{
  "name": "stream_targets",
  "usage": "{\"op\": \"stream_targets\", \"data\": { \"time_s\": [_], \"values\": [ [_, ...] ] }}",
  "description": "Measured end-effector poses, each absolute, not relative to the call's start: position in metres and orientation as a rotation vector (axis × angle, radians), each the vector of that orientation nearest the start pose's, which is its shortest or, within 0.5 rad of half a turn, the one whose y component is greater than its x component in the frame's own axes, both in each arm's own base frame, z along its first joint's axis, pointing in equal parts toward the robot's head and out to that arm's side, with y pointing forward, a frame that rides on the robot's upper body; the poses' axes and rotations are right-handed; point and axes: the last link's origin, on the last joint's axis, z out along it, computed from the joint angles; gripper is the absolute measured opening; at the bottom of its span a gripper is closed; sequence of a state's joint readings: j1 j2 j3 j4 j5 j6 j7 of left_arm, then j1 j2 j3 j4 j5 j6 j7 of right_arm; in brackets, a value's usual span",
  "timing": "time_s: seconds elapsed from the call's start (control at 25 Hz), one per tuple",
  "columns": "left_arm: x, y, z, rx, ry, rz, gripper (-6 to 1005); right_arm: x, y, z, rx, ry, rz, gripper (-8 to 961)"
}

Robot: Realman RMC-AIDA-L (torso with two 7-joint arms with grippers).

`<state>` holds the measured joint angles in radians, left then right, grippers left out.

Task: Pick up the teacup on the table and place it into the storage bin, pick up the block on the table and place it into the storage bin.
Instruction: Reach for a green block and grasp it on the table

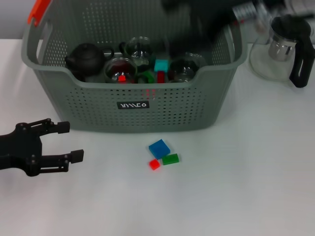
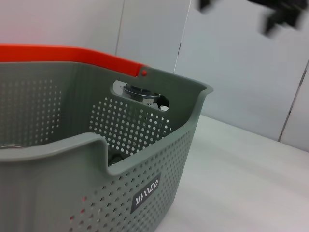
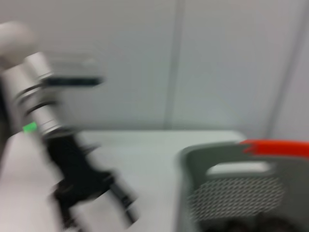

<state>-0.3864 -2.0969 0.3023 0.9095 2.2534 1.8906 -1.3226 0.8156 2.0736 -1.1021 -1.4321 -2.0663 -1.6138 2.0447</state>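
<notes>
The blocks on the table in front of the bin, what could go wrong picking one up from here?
The blue block, green block and red block sit bunched together, so the open left hand may nudge or catch a neighbour. The storage bin is already crowded with glass teacups; a dropped block could strike one.

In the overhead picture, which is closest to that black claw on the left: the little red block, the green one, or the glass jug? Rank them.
From the left gripper:
1. Red block, on the table in front of the bin.
2. Green block, just beyond the red one.
3. Glass jug, far corner on the right.
</notes>
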Motion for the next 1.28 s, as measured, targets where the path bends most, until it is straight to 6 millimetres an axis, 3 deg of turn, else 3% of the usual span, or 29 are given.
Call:
{"op": "stream_targets", "data": {
  "time_s": [0.12,0.24,0.6,0.88,1.28],
  "values": [
    [-0.314,0.261,0.063,-2.646,-0.645,-0.647,883,0.054,0.351,0.046,-3.037,-0.011,0.188,917],
    [-0.314,0.261,0.063,-2.646,-0.646,-0.646,883,0.072,0.338,0.038,-3.126,0.043,0.016,916],
    [-0.315,0.260,0.064,-2.645,-0.648,-0.645,882,0.111,0.339,-0.010,-3.158,0.242,-0.457,914],
    [-0.314,0.261,0.064,-2.647,-0.644,-0.646,882,0.118,0.352,-0.042,-3.116,0.243,-0.649,912],
    [-0.314,0.261,0.063,-2.642,-0.650,-0.646,881,0.116,0.357,-0.084,-3.042,-0.018,-0.825,908]
  ]
}}
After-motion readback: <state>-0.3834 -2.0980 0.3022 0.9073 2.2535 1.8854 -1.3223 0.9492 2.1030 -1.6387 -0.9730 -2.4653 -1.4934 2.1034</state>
